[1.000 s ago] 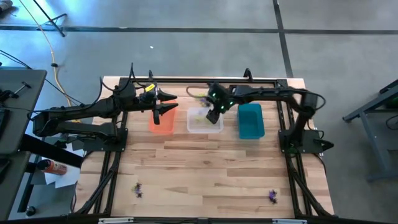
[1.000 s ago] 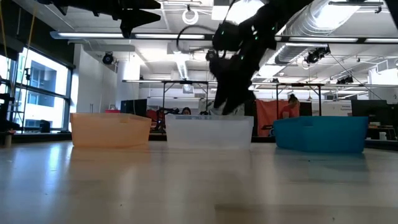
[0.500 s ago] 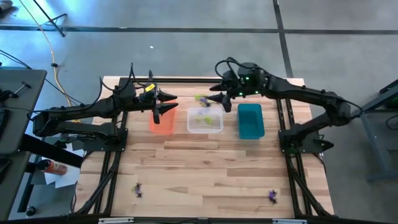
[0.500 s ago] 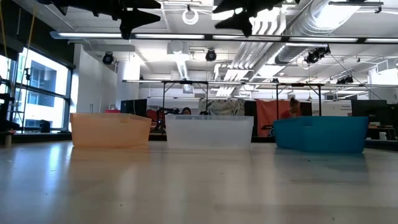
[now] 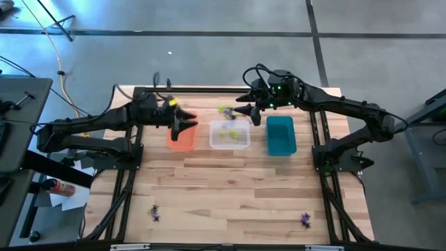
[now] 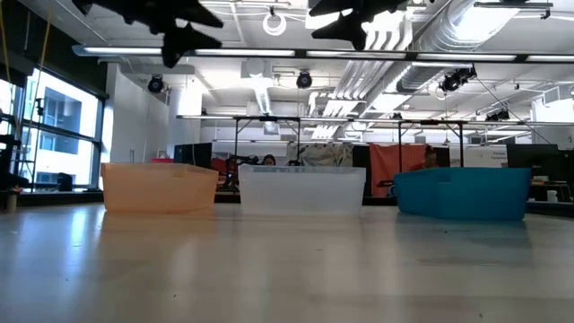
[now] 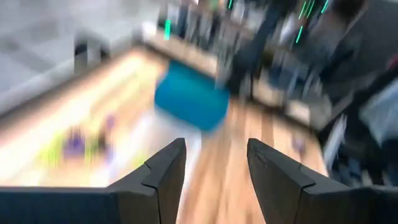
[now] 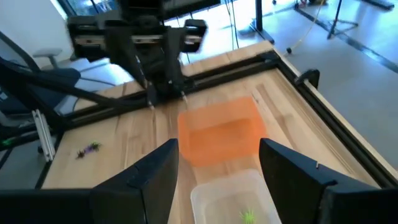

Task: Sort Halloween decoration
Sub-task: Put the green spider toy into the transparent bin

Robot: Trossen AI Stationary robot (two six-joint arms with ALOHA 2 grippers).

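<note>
Both of your hands are empty with fingers apart: the left hand [image 5: 187,125] over the orange bin [image 5: 181,139], the right hand [image 5: 249,113] behind the clear bin [image 5: 230,135]. Some toy spiders [image 5: 155,212] wait at the bench's near edge, one near each corner. Go down slowly and pinch one in the middle.

In clear bin: lime green trinkets [image 5: 224,132], lying loose on the bin floor.
Behind clear bin: green and purple trinket [image 5: 226,111] on counter.
Near left corner: purple trinket [image 5: 154,212].
Near right corner: purple trinket [image 5: 305,219].
</note>
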